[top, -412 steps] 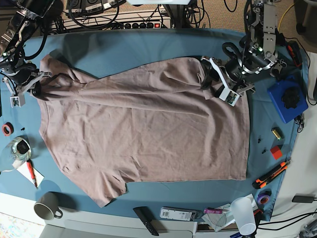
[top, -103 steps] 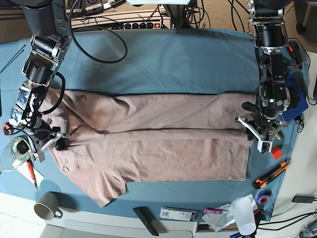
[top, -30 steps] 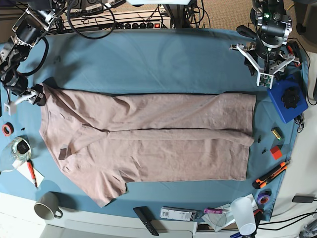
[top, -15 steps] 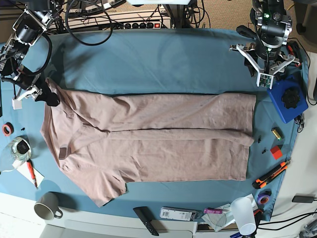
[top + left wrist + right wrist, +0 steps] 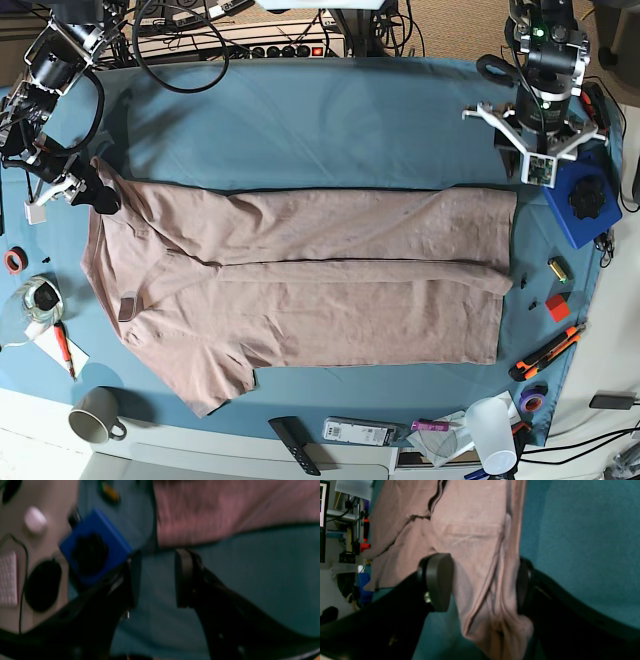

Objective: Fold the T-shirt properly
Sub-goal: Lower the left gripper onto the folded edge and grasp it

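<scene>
Teal cloth covers the surface in the base view, where the T-shirt lies with its far half folded over; since a second ago the right hand has stayed at the shoulder corner, so the next fold looks about to start. From the left wrist, the left hand hangs spread and empty, the hem just ahead. From the right wrist, the right hand stands spread, bunched fabric between its fingers.
</scene>
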